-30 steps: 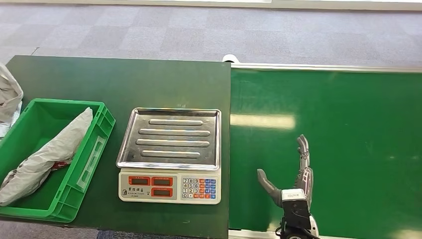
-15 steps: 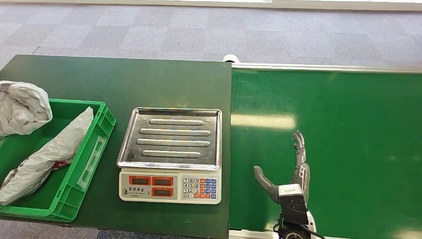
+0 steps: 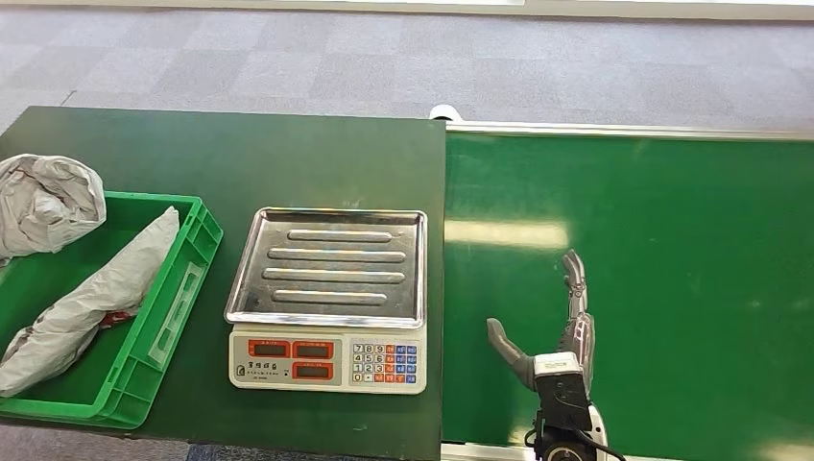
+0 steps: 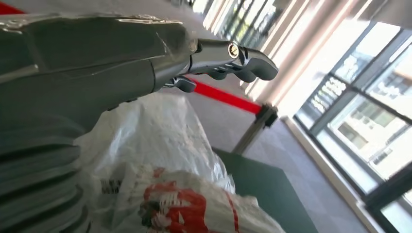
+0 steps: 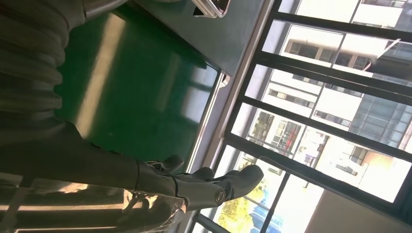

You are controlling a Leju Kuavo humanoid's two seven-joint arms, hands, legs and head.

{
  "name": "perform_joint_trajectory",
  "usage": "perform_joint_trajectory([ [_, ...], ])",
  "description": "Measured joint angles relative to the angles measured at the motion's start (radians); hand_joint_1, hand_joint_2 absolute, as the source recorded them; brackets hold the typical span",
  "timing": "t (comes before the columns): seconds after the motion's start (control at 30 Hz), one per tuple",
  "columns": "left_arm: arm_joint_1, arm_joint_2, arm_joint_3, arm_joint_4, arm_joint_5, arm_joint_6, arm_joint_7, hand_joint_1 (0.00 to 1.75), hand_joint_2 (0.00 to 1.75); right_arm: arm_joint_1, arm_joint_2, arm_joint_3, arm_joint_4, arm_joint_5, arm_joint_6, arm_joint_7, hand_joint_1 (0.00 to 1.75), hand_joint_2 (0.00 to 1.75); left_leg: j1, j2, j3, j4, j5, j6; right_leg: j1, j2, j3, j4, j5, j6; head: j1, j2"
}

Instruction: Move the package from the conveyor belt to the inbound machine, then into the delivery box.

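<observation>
A crumpled grey-white package hangs at the far left, over the back corner of the green delivery box. In the left wrist view my left hand lies over this package, which has red print, and holds it from above. Another long grey package lies inside the box. The scale with its bare steel tray stands in the middle of the dark table. My right hand is open above the green conveyor belt, fingers spread, holding nothing. The right wrist view shows that hand over the belt.
The scale's keypad and displays face the table's front edge. The belt's metal rail runs along its far side, with grey carpet floor beyond. The dark table is bare behind the scale.
The package at the left edge has come further right into view, over the box's back corner. My right hand has shifted slightly towards the table, still open.
</observation>
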Motion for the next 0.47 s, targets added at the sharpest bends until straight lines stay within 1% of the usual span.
perform_joint_trajectory([
  [0.07, 0.003, -0.002, -0.011, -0.009, -0.055, 0.085, 0.013, 0.0, 1.75, -0.004, 0.002, 0.0, 0.0, 0.001, -0.001, 0.004, 0.0, 1.75, 0.0, 0.0, 0.0, 0.0, 0.0, 0.0, 0.0, 0.0, 0.0, 0.0, 0.0, 0.0, 0.0, 0.0],
  [0.1, 0.01, -0.006, -0.015, -0.024, -0.062, 0.1, 0.002, 0.0, 1.75, -0.005, 0.004, 0.001, 0.0, 0.002, -0.003, 0.006, 0.0, 1.75, 0.0, 0.0, 0.0, 0.0, 0.0, 0.0, 0.0, 0.0, 0.0, 0.0, 0.0, 0.0, 0.0, 0.0],
  [0.17, 0.055, -0.03, -0.023, -0.097, -0.042, 0.093, -0.053, 0.0, 1.75, -0.006, 0.007, 0.0, 0.0, 0.004, -0.009, 0.012, 0.0, 1.75, -0.001, -0.001, 0.001, 0.0, 0.0, 0.0, -0.001, 0.0, 0.0, 0.0, 0.0, 0.0, 0.0, 0.0],
  [0.2, 0.098, -0.053, -0.03, -0.167, -0.018, 0.078, -0.084, 0.0, 1.75, -0.005, 0.008, 0.0, 0.0, 0.004, -0.012, 0.015, 0.0, 1.75, -0.002, -0.001, 0.001, 0.0, 0.0, 0.0, -0.002, 0.0, 0.0, 0.0, 0.0, 0.0, 0.0, 0.0],
  [0.27, 0.217, -0.123, -0.06, -0.352, 0.052, 0.044, -0.123, 0.0, 1.75, 0.0, 0.009, -0.002, 0.0, 0.005, -0.016, 0.019, 0.0, 1.75, -0.005, 0.0, 0.001, 0.0, 0.0, 0.001, -0.005, 0.0, 0.0, -0.001, 0.0, 0.0, 0.0, 0.0],
  [0.33, 0.368, -0.209, -0.12, -0.558, 0.148, 0.028, -0.151, 0.0, 1.75, 0.012, 0.012, -0.005, 0.0, 0.004, -0.015, 0.02, 0.0, 1.75, -0.008, 0.002, 0.002, 0.0, -0.002, 0.002, -0.008, 0.002, 0.001, -0.001, 0.0, 0.001, 0.0, 0.0],
  [0.37, 0.452, -0.259, -0.164, -0.655, 0.202, 0.037, -0.174, 0.0, 1.75, 0.019, 0.014, -0.007, 0.0, 0.004, -0.015, 0.021, 0.0, 1.75, -0.011, 0.004, 0.003, 0.0, -0.004, 0.004, -0.011, 0.003, 0.001, -0.001, -0.001, 0.002, 0.0, 0.0],
  [0.43, 0.618, -0.365, -0.279, -0.807, 0.303, 0.095, -0.235, 0.0, 1.75, 0.035, 0.016, -0.011, 0.0, 0.002, -0.016, 0.023, 0.0, 1.75, -0.013, 0.009, 0.005, 0.0, -0.007, 0.006, -0.013, 0.007, 0.001, -0.001, -0.002, 0.004, 0.0, 0.0],
  [0.47, 0.659, -0.391, -0.31, -0.84, 0.327, 0.115, -0.253, 0.0, 1.75, 0.039, 0.016, -0.012, 0.0, 0.002, -0.017, 0.023, 0.0, 1.75, -0.014, 0.01, 0.005, 0.0, -0.008, 0.007, -0.014, 0.008, 0.001, -0.001, -0.002, 0.004, 0.0, 0.0],
])
